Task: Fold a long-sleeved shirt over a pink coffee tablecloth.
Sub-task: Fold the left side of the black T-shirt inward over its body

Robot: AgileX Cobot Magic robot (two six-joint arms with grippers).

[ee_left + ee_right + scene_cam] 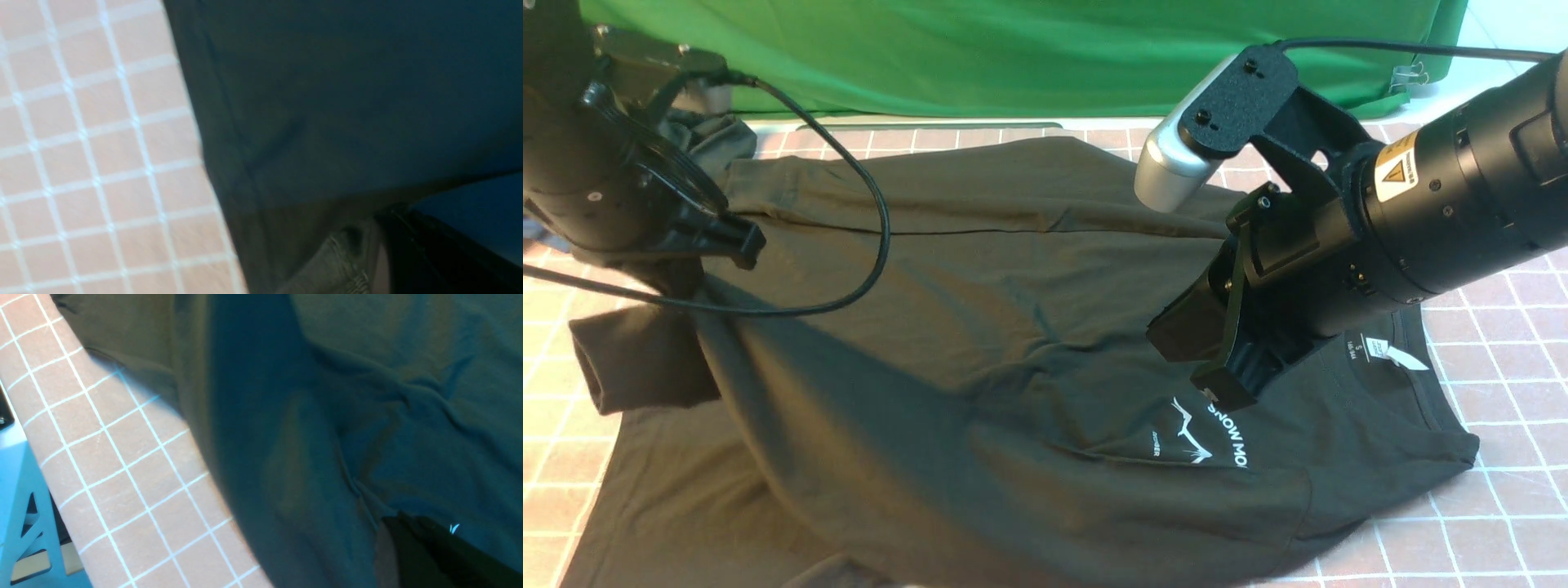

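The black long-sleeved shirt (1013, 327) lies across the pink coffee tablecloth (1503, 351), with its white mountain print (1201, 433) and neck label (1392, 353) at the right. A raised sleeve runs from my left gripper towards the shirt's front edge. My left gripper (682, 282) is shut on the long-sleeved shirt's left side, above a folded sleeve cuff (629, 359). In the left wrist view, bunched hem (343, 261) sits against the dark finger (412, 249). My right gripper (1217, 390) is shut and empty above the chest fabric by the print. In the right wrist view, creases (363, 490) show beyond its finger (429, 555).
A plain green cloth (1013, 49) hangs along the back, held by a clip (1409, 77). A smaller dark grey-green garment (715, 135) is bunched at the back left. The left arm's cable (878, 212) loops over the shirt. The tablecloth's edge and a blue frame (24, 522) show in the right wrist view.
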